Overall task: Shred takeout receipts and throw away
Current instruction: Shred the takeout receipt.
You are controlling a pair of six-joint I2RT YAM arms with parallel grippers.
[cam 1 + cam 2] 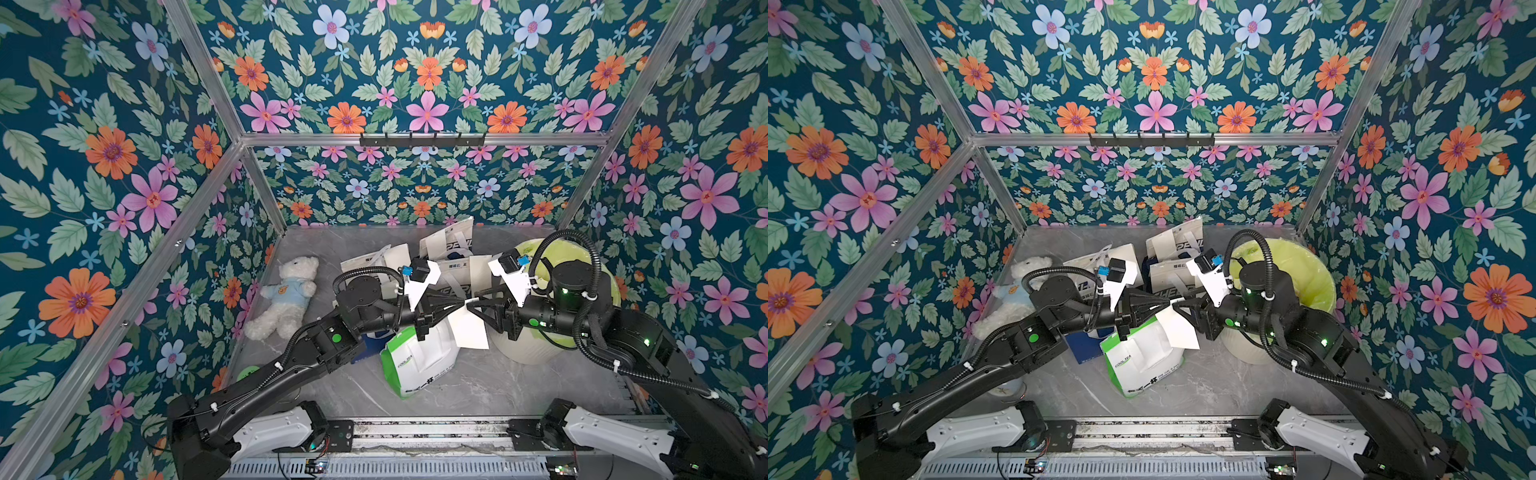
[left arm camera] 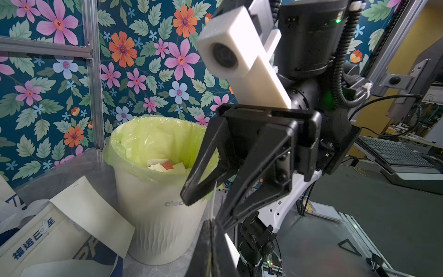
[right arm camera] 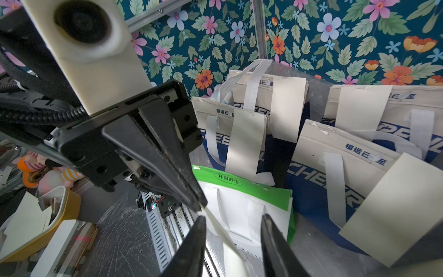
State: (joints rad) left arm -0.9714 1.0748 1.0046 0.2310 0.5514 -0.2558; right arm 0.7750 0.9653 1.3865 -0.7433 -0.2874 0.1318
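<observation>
A white takeout receipt (image 1: 471,332) hangs over the white-and-green bag (image 1: 415,361). My left gripper (image 1: 461,305) is shut on its top edge. In the left wrist view only a thin paper edge shows between that gripper's (image 2: 213,249) closed jaws. My right gripper (image 1: 468,306) meets it tip to tip from the bin side. In the right wrist view the right gripper (image 3: 233,239) is open, and the receipt (image 3: 223,237) runs edge-on between its fingers, close to one finger (image 3: 191,247). More receipts (image 3: 247,141) (image 3: 398,206) are stuck to the bags' faces.
A white trash bin (image 1: 536,349) with a green liner stands at the right under my right arm, with paper scraps (image 2: 165,165) inside. Several white-and-blue bags (image 1: 449,245) crowd the back. A white teddy bear (image 1: 286,295) lies at the left.
</observation>
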